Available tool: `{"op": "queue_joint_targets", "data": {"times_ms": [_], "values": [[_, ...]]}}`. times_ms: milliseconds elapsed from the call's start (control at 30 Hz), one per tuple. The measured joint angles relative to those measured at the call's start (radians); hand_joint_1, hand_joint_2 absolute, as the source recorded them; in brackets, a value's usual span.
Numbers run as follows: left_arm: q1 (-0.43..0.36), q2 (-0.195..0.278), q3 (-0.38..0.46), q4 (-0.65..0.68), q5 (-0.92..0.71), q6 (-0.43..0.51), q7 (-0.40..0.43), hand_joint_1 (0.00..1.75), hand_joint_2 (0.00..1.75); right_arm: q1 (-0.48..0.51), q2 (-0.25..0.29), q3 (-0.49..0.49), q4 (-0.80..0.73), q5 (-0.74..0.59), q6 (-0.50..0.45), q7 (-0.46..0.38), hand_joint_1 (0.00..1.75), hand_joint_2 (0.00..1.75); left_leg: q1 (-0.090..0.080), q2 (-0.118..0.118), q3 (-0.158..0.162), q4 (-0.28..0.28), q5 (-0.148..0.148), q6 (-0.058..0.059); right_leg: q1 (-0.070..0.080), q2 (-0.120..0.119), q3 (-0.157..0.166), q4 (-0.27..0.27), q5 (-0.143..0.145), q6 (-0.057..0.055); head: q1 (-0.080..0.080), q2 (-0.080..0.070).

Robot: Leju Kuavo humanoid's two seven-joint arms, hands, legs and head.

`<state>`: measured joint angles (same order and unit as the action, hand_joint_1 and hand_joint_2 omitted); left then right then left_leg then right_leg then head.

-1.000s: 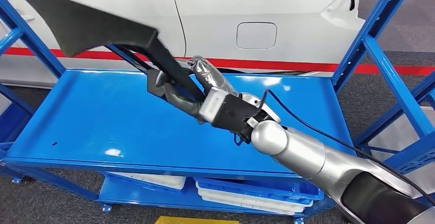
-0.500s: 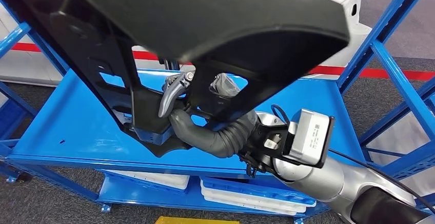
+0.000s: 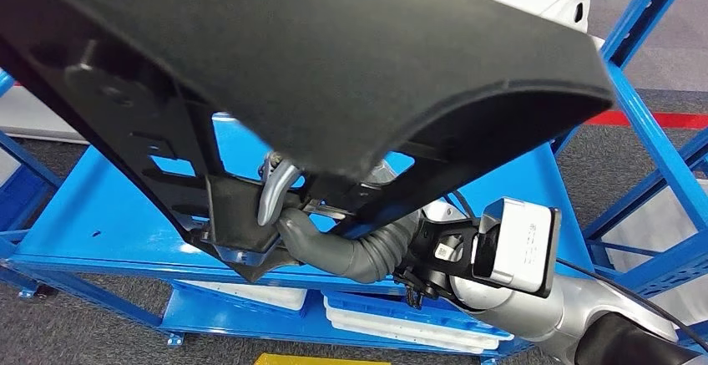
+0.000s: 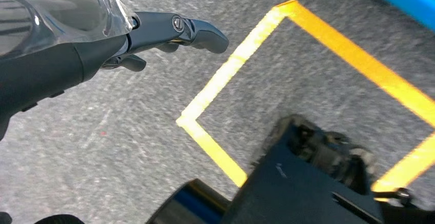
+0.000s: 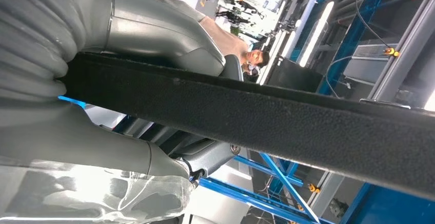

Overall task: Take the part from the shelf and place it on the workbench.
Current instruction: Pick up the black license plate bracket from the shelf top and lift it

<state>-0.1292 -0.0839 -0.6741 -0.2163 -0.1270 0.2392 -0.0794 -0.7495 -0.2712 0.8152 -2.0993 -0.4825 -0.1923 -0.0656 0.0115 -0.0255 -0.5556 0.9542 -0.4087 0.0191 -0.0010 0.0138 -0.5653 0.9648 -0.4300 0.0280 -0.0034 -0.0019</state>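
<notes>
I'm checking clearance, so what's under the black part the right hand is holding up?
Under the black part lies the blue shelf, with the right hand gripping from below. The part covers most of the shelf top and its back edge.

The part [image 3: 334, 56] looks like matt black plastic with a fine grainy, slightly rough skin. The shelf [image 3: 125, 215] is glossy blue painted metal, smooth enough to catch glare. The right hand [image 3: 334, 244] has ribbed grey rubbery covering with some shiny metal bits; the left hand [image 4: 102, 34] is matt dark plastic under clear crinkly film. The floor [image 4: 128, 147] is rough grey carpet with smooth yellow tape [image 4: 215, 147].
</notes>
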Motion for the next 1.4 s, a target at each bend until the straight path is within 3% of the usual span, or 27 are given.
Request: {"op": "queue_joint_targets", "data": {"times_ms": [167,233,267,300,333,400,500,567,633,667,700,733,767,833,867,900,1000,1033,1067,1133,1167,1200,1233,1267,1333,1400], "values": [[0.001,0.001,0.002,0.000,0.017,0.001,-0.021,0.00,1.75,0.000,0.000,0.002,-0.003,0.005,-0.005,0.003,1.75,1.75,0.001,0.000,-0.003,0.006,-0.005,-0.004,-0.004,-0.001,0.001,-0.003,0.003,-0.005,0.000,0.000],[0.005,0.002,0.007,0.000,0.057,0.002,-0.068,0.00,1.75,0.005,-0.002,0.004,-0.012,0.013,-0.018,0.011,1.75,1.75,0.003,0.001,-0.044,0.090,-0.052,-0.012,-0.008,-0.002,0.001,-0.005,0.005,-0.013,-0.001,0.000],[0.006,0.003,0.014,0.000,0.083,0.004,-0.090,0.00,1.75,0.013,-0.005,0.005,-0.017,0.017,-0.026,0.016,1.75,1.75,0.004,0.002,-0.084,0.171,-0.084,-0.017,-0.009,-0.003,0.001,-0.005,0.006,-0.016,-0.001,0.000],[0.009,0.003,0.022,0.000,0.105,0.006,-0.099,0.00,1.75,0.022,-0.009,0.006,-0.023,0.020,-0.034,0.020,1.75,1.75,0.004,0.003,-0.087,0.175,-0.078,-0.016,-0.009,-0.001,0.002,-0.005,0.005,-0.017,-0.001,0.000],[0.012,0.003,0.029,0.000,0.118,0.008,-0.094,0.00,1.75,0.030,-0.013,0.006,-0.028,0.022,-0.041,0.023,1.75,1.75,0.002,0.004,-0.074,0.142,-0.057,-0.013,-0.006,0.001,0.002,-0.003,0.004,-0.015,-0.001,0.000],[0.017,0.003,0.040,0.000,0.133,0.012,-0.078,0.00,1.75,0.039,-0.019,0.006,-0.035,0.024,-0.058,0.029,1.75,1.75,-0.001,0.004,-0.017,0.016,0.006,-0.001,-0.002,0.005,0.001,-0.002,0.005,-0.005,0.000,0.000],[0.019,0.003,0.046,0.000,0.141,0.012,-0.076,0.00,1.75,0.040,-0.023,0.005,-0.037,0.023,-0.078,0.037,1.75,1.75,-0.001,0.002,-0.020,0.008,0.015,0.016,-0.002,0.005,-0.005,0.002,0.002,0.009,0.001,0.000],[0.020,0.002,0.049,0.000,0.145,0.012,-0.076,0.00,1.75,0.041,-0.027,0.002,-0.038,0.020,-0.087,0.041,1.75,1.75,0.001,0.005,-0.024,0.003,0.024,0.029,-0.005,0.003,-0.026,0.059,-0.047,0.018,0.001,0.000],[0.020,0.002,0.051,0.000,0.146,0.012,-0.076,0.00,1.75,0.043,-0.031,0.001,-0.038,0.019,-0.091,0.043,1.75,1.75,0.002,0.008,-0.033,0.003,0.031,0.037,-0.007,0.001,-0.075,0.191,-0.131,0.024,0.001,0.000],[0.020,0.002,0.051,0.000,0.146,0.012,-0.076,0.00,1.75,0.045,-0.032,0.000,-0.038,0.019,-0.092,0.043,1.75,1.75,0.002,0.008,-0.039,0.003,0.035,0.039,-0.007,0.001,-0.098,0.256,-0.162,0.027,0.001,0.000],[0.020,0.002,0.051,0.000,0.147,0.012,-0.076,0.00,1.75,0.047,-0.034,0.000,-0.038,0.019,-0.094,0.043,1.75,1.75,0.001,0.009,-0.045,0.003,0.040,0.040,-0.008,0.001,-0.107,0.292,-0.174,0.029,0.001,0.000],[0.019,0.002,0.052,0.000,0.147,0.012,-0.076,0.00,1.75,0.049,-0.035,0.000,-0.038,0.019,-0.095,0.043,1.75,1.75,0.001,0.009,-0.052,0.003,0.046,0.039,-0.009,0.001,-0.096,0.288,-0.167,0.030,0.001,0.000],[0.019,0.001,0.052,0.000,0.148,0.012,-0.076,0.00,1.75,0.050,-0.036,0.000,-0.038,0.019,-0.096,0.043,1.75,1.75,0.002,0.008,-0.058,0.003,0.051,0.037,-0.010,0.000,-0.064,0.243,-0.144,0.030,0.001,0.000],[0.018,0.001,0.053,0.000,0.148,0.012,-0.076,0.00,1.75,0.050,-0.037,0.000,-0.039,0.020,-0.097,0.042,1.75,1.75,0.001,0.006,-0.066,0.004,0.061,0.030,-0.010,0.000,0.034,0.090,-0.094,0.028,0.001,0.000],[0.017,0.001,0.053,0.000,0.148,0.012,-0.076,0.00,1.75,0.050,-0.037,0.000,-0.040,0.020,-0.098,0.042,1.75,1.75,0.000,0.006,-0.068,0.004,0.066,0.024,-0.009,0.001,0.068,0.034,-0.077,0.024,0.001,0.000],[0.017,0.001,0.053,0.000,0.148,0.012,-0.076,0.00,1.75,0.050,-0.037,-0.001,-0.041,0.021,-0.100,0.042,1.75,1.75,-0.001,0.005,-0.070,0.005,0.072,0.018,-0.007,0.002,0.086,0.000,-0.070,0.019,0.000,0.000],[0.016,0.001,0.054,0.000,0.148,0.012,-0.076,0.00,1.75,0.049,-0.038,-0.001,-0.042,0.027,-0.107,0.043,1.75,1.75,0.001,0.004,-0.076,0.004,0.084,-0.003,-0.005,0.002,0.076,-0.010,-0.055,-0.003,0.000,0.000],[0.016,0.000,0.054,0.000,0.148,0.012,-0.076,0.00,1.75,0.049,-0.039,-0.001,-0.042,0.030,-0.109,0.044,1.75,1.75,0.002,0.005,-0.084,0.015,0.070,-0.009,-0.005,0.000,0.069,-0.010,-0.046,-0.011,-0.001,0.000],[0.016,0.000,0.055,0.000,0.148,0.012,-0.076,0.00,1.75,0.049,-0.039,-0.001,-0.043,0.032,-0.111,0.044,1.75,1.75,0.004,0.005,-0.098,0.049,0.036,-0.013,-0.007,-0.002,0.060,-0.011,-0.036,-0.018,-0.001,0.000],[0.013,0.000,0.055,0.000,0.148,0.012,-0.076,0.00,1.75,0.049,-0.039,-0.001,-0.043,0.033,-0.115,0.046,1.75,1.75,0.006,0.006,-0.139,0.174,-0.064,-0.020,-0.008,-0.003,0.038,-0.011,-0.018,-0.026,-0.002,0.000],[0.012,0.000,0.055,0.000,0.147,0.012,-0.076,0.00,1.75,0.049,-0.039,-0.001,-0.043,0.031,-0.117,0.047,1.75,1.75,0.007,0.006,-0.157,0.244,-0.102,-0.023,-0.007,-0.002,0.026,-0.011,-0.010,-0.027,-0.001,0.000],[0.012,0.000,0.055,0.000,0.146,0.012,-0.076,0.00,1.75,0.050,-0.039,-0.001,-0.043,0.028,-0.119,0.049,1.75,1.75,0.007,0.006,-0.163,0.293,-0.118,-0.024,-0.007,0.001,0.014,-0.011,-0.003,-0.027,-0.001,0.000],[0.011,0.000,0.055,0.000,0.145,0.012,-0.076,0.00,1.75,0.051,-0.039,0.000,-0.043,0.025,-0.120,0.050,1.75,1.75,0.006,0.006,-0.152,0.310,-0.113,-0.023,-0.006,0.006,0.003,-0.010,0.004,-0.025,-0.001,0.000],[0.012,0.000,0.055,0.000,0.143,0.012,-0.076,0.00,1.75,0.052,-0.040,0.000,-0.043,0.021,-0.121,0.051,1.75,1.75,0.005,0.005,-0.124,0.287,-0.092,-0.020,-0.005,0.011,-0.008,-0.010,0.013,-0.024,-0.001,0.000],[0.016,0.001,0.055,0.000,0.141,0.012,-0.075,0.00,1.75,0.052,-0.040,-0.001,-0.043,0.017,-0.122,0.052,1.75,1.75,0.003,-0.016,-0.025,0.154,-0.054,-0.004,-0.004,0.025,-0.025,-0.010,0.028,-0.019,-0.001,0.000],[0.021,0.002,0.055,0.000,0.139,0.012,-0.074,0.00,1.75,0.050,-0.041,-0.001,-0.044,0.013,-0.122,0.052,1.75,1.75,0.000,-0.042,0.053,0.028,-0.052,0.011,-0.003,0.037,-0.036,-0.009,0.040,-0.011,-0.001,0.000]]}}
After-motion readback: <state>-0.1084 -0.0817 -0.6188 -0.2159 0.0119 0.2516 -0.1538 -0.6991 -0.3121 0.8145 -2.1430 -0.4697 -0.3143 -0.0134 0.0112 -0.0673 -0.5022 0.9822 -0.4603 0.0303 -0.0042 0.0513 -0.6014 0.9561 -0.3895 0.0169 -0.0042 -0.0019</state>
